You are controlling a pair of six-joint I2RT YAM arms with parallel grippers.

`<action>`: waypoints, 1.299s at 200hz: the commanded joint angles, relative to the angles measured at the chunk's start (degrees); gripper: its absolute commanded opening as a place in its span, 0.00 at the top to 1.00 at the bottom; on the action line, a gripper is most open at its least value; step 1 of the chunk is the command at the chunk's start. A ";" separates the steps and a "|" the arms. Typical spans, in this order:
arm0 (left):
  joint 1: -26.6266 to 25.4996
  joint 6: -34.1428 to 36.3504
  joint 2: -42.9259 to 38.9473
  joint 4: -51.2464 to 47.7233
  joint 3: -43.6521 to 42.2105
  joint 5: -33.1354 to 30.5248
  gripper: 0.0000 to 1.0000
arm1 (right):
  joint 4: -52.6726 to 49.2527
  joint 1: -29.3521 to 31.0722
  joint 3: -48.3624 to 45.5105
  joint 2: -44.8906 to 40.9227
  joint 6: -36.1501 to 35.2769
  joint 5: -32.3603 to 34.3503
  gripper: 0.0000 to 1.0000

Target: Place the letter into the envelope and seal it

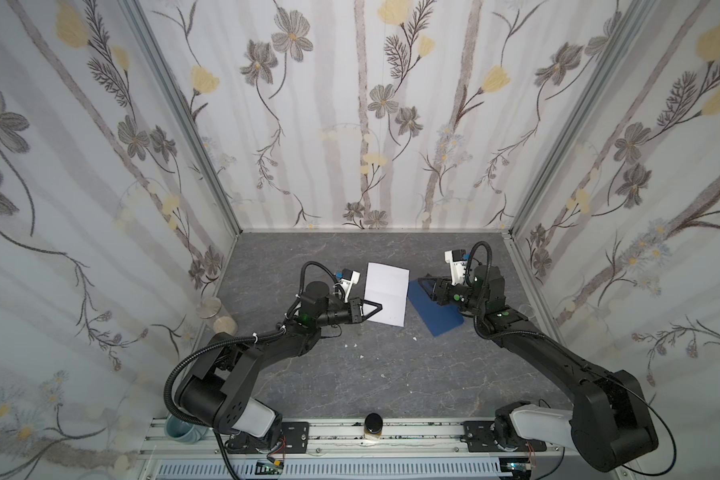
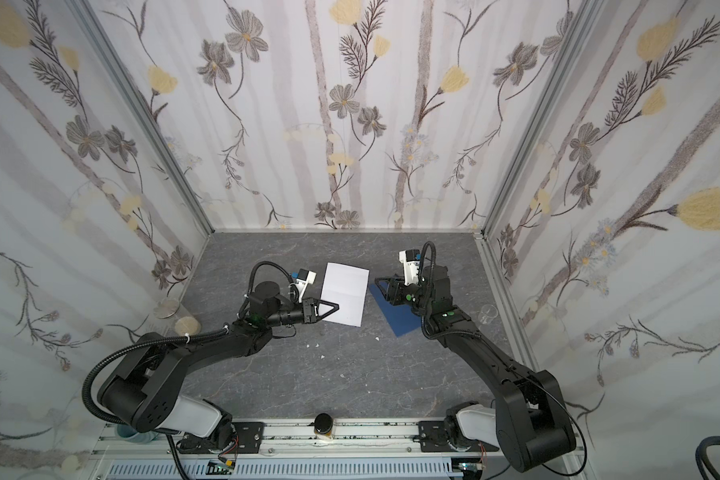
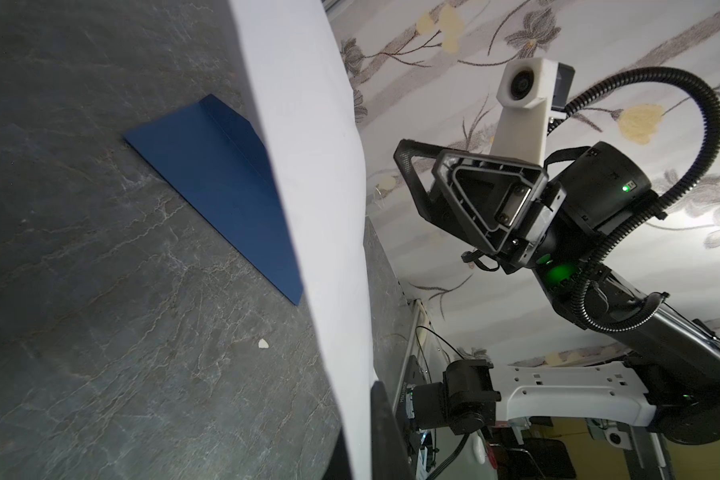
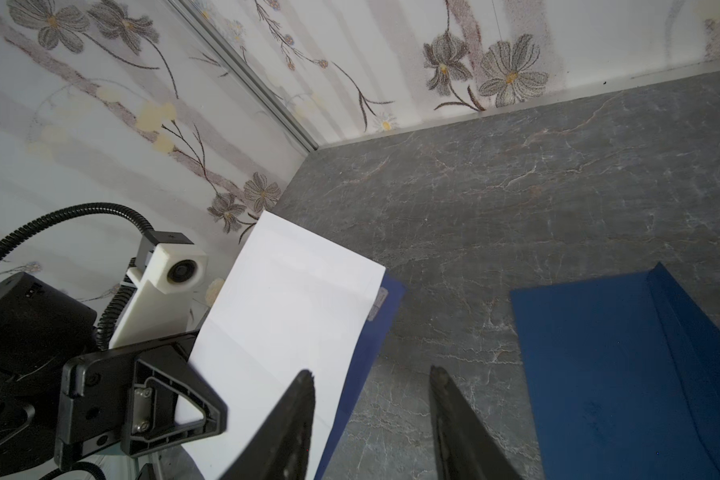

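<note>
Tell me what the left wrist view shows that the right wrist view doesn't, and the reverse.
Only the left wrist view: the right arm's wrist camera and a small white scrap on the table. Only the right wrist view: the left arm's wrist camera and a clear look at the left gripper, shut on an edge of the letter. Both: the letter, the blue envelope lying on the table, and the right gripper, open and empty.

We count one letter [image 1: 385, 297], one envelope [image 1: 435, 320], two pincers (left pincer [image 1: 378, 308], right pincer [image 1: 425, 286]), five small white scraps [image 1: 361, 356] on the desk [image 1: 350, 395], two glass jars [image 1: 211, 308], one dark-lidded jar [image 1: 373, 423], one teal cup [image 1: 180, 432], one clear beaker [image 2: 489, 313].
</note>
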 commanded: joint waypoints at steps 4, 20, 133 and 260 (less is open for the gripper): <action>-2.01 12.20 -2.96 -14.05 2.94 -7.57 1.00 | 10.67 -2.97 -1.54 1.89 4.56 -9.90 0.52; -2.51 14.20 -5.30 -16.09 3.19 -10.06 1.00 | 19.16 -5.27 -2.60 3.82 10.26 -15.47 0.51; -6.39 25.17 -15.36 -27.96 3.50 -25.22 1.00 | 13.76 -3.85 12.37 10.61 5.51 -13.09 0.47; -11.20 30.37 -17.31 -28.67 3.96 -35.08 1.00 | -13.89 2.87 38.82 26.49 -8.07 -7.01 0.55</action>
